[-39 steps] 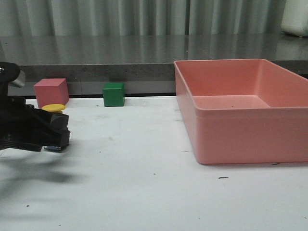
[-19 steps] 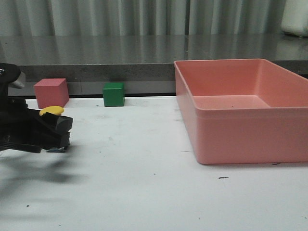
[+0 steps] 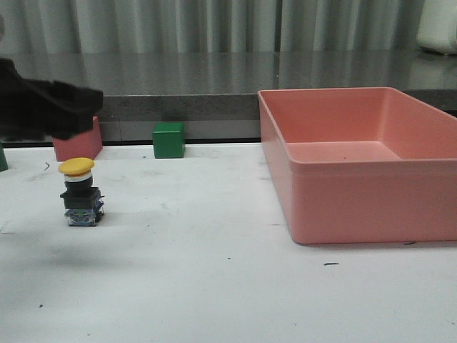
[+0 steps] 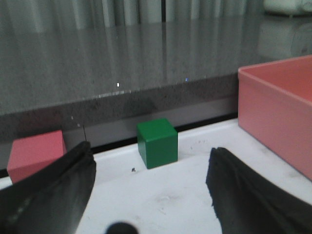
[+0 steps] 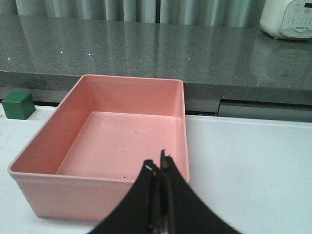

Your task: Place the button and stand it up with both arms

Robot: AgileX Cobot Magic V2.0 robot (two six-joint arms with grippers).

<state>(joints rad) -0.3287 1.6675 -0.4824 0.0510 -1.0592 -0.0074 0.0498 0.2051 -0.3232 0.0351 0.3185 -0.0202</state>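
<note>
The button (image 3: 81,191) stands upright on the white table at the left, yellow cap on top, black base with bluish terminals below. My left gripper (image 3: 89,100) is raised above and behind it, apart from it, blurred in the front view. In the left wrist view its fingers (image 4: 58,187) stand wide apart with nothing between them (image 4: 151,170); a dark round blob (image 4: 121,228) shows at the frame's bottom edge. My right gripper (image 5: 159,168) is shut and empty, short of the near wall of the pink bin (image 5: 97,187). It is out of the front view.
A large pink bin (image 3: 343,193) stands on the right. A green cube (image 3: 168,139) and a pink cube (image 3: 77,143) sit by the back edge at the left; both show in the left wrist view, green (image 4: 157,143) and pink (image 4: 35,153). A grey counter lies behind.
My left gripper was shut on the button low at the table. It has let go, opened and risen; the button now stands alone.
</note>
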